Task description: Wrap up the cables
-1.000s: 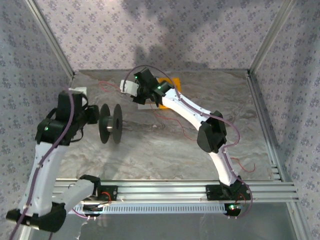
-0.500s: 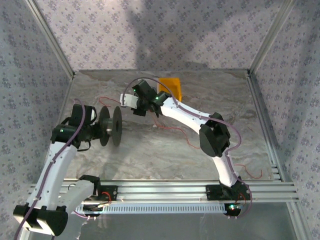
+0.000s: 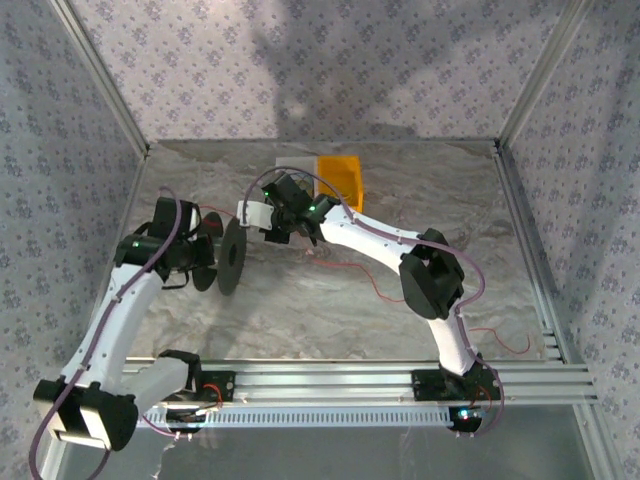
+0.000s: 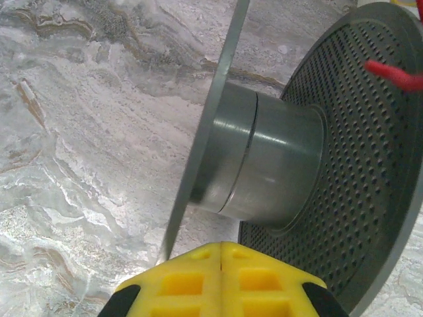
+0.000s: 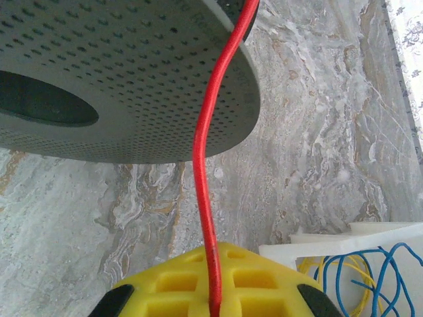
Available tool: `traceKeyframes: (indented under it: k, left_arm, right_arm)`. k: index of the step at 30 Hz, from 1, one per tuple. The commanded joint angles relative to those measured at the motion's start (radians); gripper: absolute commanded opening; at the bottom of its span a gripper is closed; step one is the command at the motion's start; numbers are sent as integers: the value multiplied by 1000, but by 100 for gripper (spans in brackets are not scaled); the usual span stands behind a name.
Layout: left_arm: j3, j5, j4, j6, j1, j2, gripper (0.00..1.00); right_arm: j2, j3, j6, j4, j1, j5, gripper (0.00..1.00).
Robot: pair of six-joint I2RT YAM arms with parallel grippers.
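Both shut, right tool (image 5: 215,290) pinching cable (image 5: 201,152), left tool (image 4: 221,264) beside spool (image 4: 264,172)

The right claw (image 5: 215,300) pinches the red cable (image 5: 202,165), which crosses the spool rim (image 5: 132,72).

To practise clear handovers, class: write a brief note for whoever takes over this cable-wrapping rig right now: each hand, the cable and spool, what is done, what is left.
Left hand: shut, tips between the flanges of the spool, beside its hub; no grip on it visible.
Right hand: shut on the red cable, which runs up over a flange rim.
Done: cable in hand at the spool; the visible hub is bare.
Left: wind it on; a long run lies loose on the table.
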Motion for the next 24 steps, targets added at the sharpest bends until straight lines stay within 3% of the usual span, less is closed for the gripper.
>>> traceKeyframes:
  k: [1,15,19,24]
  left_arm:
    - [62,-10,18,20,7,30,0]
    - [182,-8,20,41,9,131,1]
    - [229,-1,-11,55,9,132,14]
    - [275,-2,-47,74,9,128,20]
  right_arm:
    - [-49,-16,16,18,5,-16,0]
    - [-18,65,57,-1,-12,56,0]
    - [-9,97,62,-17,-22,42,0]
    - [1,133,66,-36,-29,32,0]
